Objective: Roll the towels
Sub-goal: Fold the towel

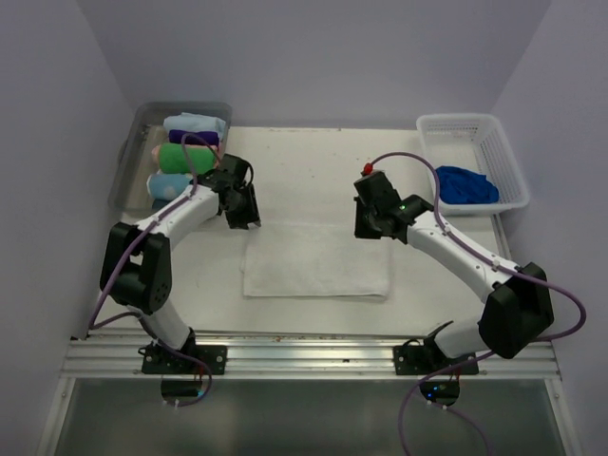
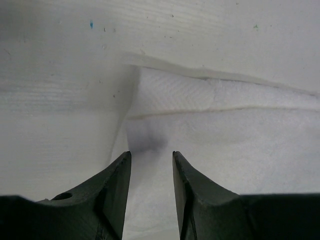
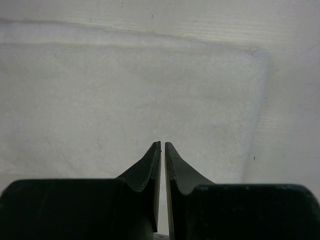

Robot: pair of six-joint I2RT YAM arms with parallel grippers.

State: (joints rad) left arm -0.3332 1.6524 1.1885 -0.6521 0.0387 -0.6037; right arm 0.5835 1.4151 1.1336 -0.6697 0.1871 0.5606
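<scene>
L fingers (image 2: 117,185) apart, R (image 3: 150,170) closed, 1 white towel (image 1: 318,261), 1 royal-blue towel (image 1: 465,185)

Plain, pale lavender-grey walls close the space in on three sides: a left wall (image 1: 57,142), a back wall (image 1: 313,57) and a right wall (image 1: 570,123). They stand around a white table (image 1: 313,171), its top flecked with small dark specks under soft, even light. An aluminium rail (image 1: 313,353) runs along the table's near edge. Below it lies a dark greenish panel (image 1: 304,418), perhaps glass; the view does not settle it.
</scene>
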